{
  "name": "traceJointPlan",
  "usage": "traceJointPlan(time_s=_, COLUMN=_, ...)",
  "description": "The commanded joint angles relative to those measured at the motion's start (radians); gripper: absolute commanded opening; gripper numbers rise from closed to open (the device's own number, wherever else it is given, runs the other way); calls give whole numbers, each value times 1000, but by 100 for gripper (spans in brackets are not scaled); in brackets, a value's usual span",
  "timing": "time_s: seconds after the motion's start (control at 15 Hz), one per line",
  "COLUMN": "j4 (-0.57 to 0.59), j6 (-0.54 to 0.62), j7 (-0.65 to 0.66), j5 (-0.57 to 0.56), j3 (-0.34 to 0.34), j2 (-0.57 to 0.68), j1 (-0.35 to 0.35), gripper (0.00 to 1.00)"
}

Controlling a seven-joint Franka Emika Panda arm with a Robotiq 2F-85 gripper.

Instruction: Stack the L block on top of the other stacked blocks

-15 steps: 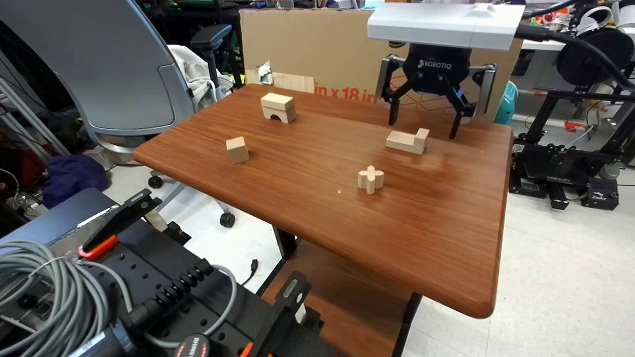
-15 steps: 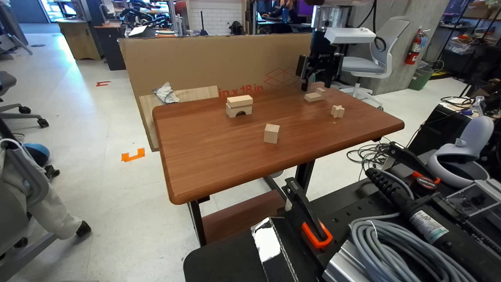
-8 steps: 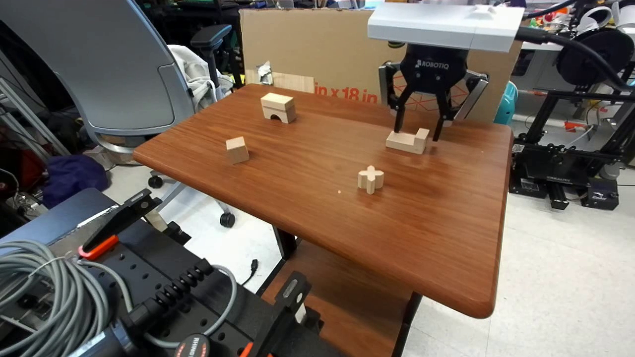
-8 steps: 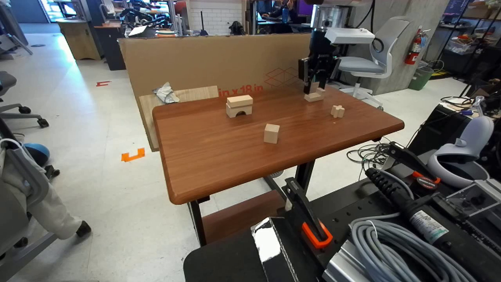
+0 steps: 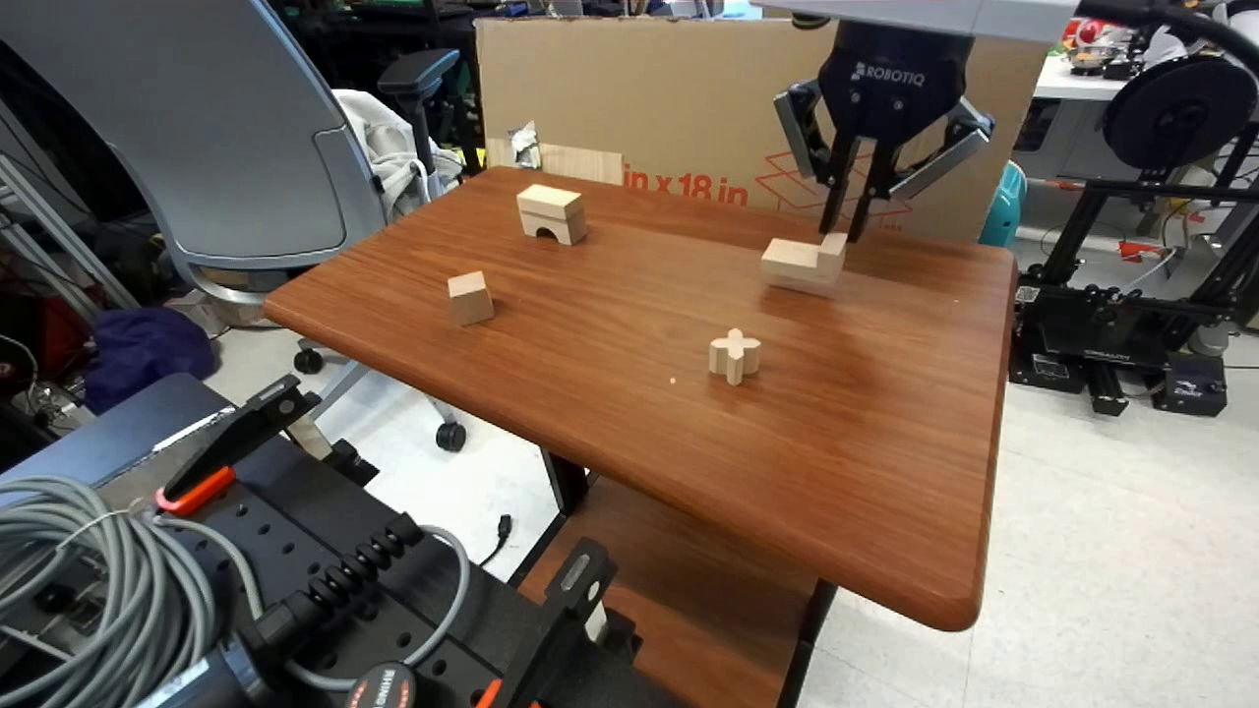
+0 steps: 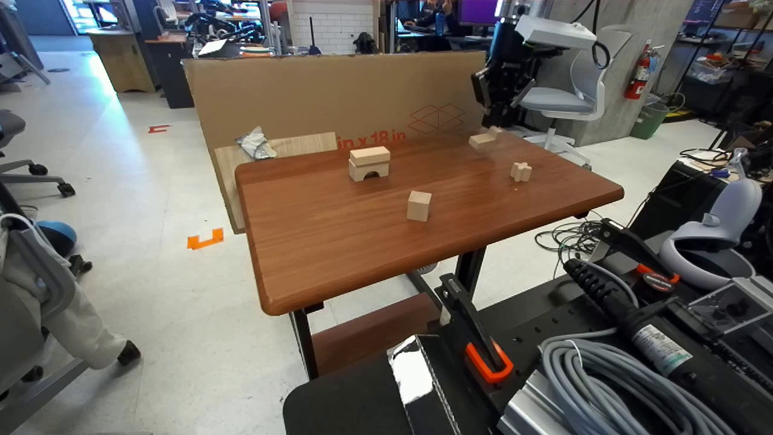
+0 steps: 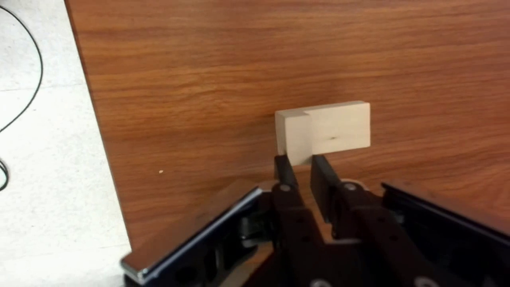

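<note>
The gripper [image 7: 299,160] clenches the L block [image 7: 338,129] by its upright end, well apart from the stack [image 5: 552,213]. Held off-centre, the block could droop, land askew or knock the stack apart. The block's underside blurs in both exterior views; probably it hangs just above the table [image 5: 590,344].

Brown table [image 5: 610,383]; cube [image 5: 470,299] and cross [image 5: 736,354] on it, well apart. Cardboard [image 6: 338,90] upright behind, red print; silver foil [image 6: 256,145] near its lower left. Grey chair [image 5: 236,138] beside table. 3D printer [image 5: 1102,329], orange tape [image 6: 205,241] on floor. Black bench [image 6: 344,393] up front, clamp [image 6: 473,329] on it, headset [image 6: 737,202] near. Red extinguisher [image 6: 637,81], green bin [image 6: 649,122] near it.
</note>
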Motion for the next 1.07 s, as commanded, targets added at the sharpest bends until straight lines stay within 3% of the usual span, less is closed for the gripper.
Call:
traceJointPlan(time_s=0.0, j4=-112, j6=-39, j7=50, j5=55, j3=10, j2=-136, j1=5, gripper=4)
traceJointPlan(time_s=0.13, j4=-149, j6=-69, j7=85, j5=84, j3=19, j2=-197, j1=22, gripper=4)
traceJointPlan(time_s=0.47, j4=-183, j6=-69, j7=339, j5=104, j3=25, j2=-287, j1=156, gripper=4)
traceJointPlan(time_s=0.73, j4=-142, j6=-76, j7=486, j5=58, j3=29, j2=-259, j1=275, gripper=4)
traceJointPlan(time_s=1.0, j4=-109, j6=-101, j7=523, j5=49, j3=35, j2=-219, j1=335, gripper=4)
